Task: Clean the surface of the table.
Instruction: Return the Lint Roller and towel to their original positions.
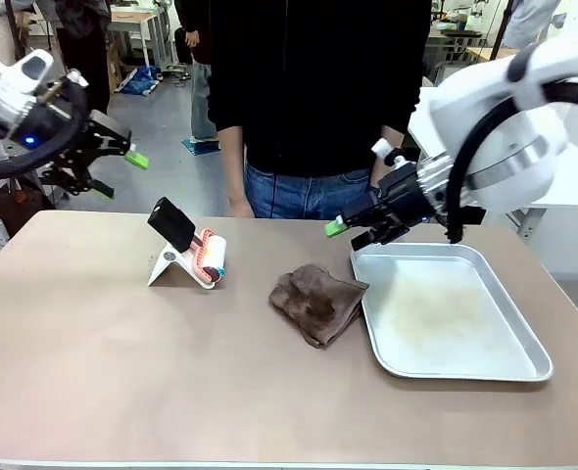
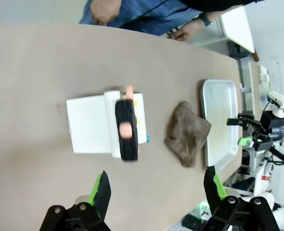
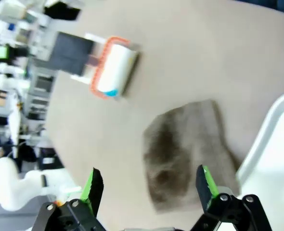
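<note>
My left hand (image 1: 122, 157) and right hand (image 1: 353, 227) hang spread above the table (image 1: 122, 372); a cloth (image 1: 317, 302) lies beside the tray (image 1: 524, 357).

Wide matte taupe table (image 1: 122, 372)

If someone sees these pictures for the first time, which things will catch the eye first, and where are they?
First comes the shiny metal tray on the right part of the brown table, with the crumpled brown cloth just beside its left edge. Farther left stands a lint roller on its white stand. Both arms hang above the table with jaws open: the left gripper high at the left, the right gripper over the tray's far corner.
</note>
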Available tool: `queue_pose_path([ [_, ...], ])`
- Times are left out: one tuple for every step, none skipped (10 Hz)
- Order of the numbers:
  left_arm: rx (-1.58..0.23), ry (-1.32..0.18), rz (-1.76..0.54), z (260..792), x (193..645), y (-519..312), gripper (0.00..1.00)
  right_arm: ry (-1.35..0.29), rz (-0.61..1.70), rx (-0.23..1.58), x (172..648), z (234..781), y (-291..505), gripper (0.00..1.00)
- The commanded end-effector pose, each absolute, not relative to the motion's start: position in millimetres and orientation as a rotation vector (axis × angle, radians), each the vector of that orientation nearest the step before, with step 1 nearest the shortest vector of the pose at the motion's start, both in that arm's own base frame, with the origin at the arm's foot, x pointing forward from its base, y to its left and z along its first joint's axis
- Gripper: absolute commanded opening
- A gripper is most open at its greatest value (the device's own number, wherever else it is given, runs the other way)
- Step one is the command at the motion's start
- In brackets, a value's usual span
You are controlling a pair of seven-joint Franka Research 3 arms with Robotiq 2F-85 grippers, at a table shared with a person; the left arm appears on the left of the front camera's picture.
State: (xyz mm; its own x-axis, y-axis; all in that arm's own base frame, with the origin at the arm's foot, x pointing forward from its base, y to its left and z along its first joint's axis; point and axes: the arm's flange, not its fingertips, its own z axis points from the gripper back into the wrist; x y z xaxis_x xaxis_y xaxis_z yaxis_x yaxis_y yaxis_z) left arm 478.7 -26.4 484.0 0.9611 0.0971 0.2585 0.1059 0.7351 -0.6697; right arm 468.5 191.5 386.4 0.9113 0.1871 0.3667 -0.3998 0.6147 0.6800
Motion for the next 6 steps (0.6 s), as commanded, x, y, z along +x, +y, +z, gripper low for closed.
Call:
queue_pose_path([
  [-0.836, -0.270, -0.035, 488.1, 432.3, -1.8, 1.00, -0.201, 0.300, 1.038, 439.4, 391.4, 152.4, 1.00],
  [-0.885, -0.224, -0.099, 490.8, 411.6, 6.2, 1.00, -0.161, 0.277, 1.110, 424.0, 396.1, 137.1, 1.00],
  [-0.928, -0.202, -0.140, 491.2, 393.4, 15.7, 1.00, -0.123, 0.317, 1.192, 404.9, 402.3, 121.0, 1.00],
  [-0.984, -0.201, -0.178, 489.5, 377.2, 26.2, 1.00, -0.085, 0.355, 1.325, 387.4, 407.5, 101.1, 1.00],
  [-1.053, -0.224, -0.171, 484.0, 361.4, 43.5, 1.00, -0.071, 0.304, 1.452, 372.3, 408.6, 74.0, 1.00],
  [-1.107, -0.214, -0.161, 477.3, 350.6, 61.5, 1.00, -0.078, 0.294, 1.534, 360.7, 405.5, 50.2, 1.00],
])
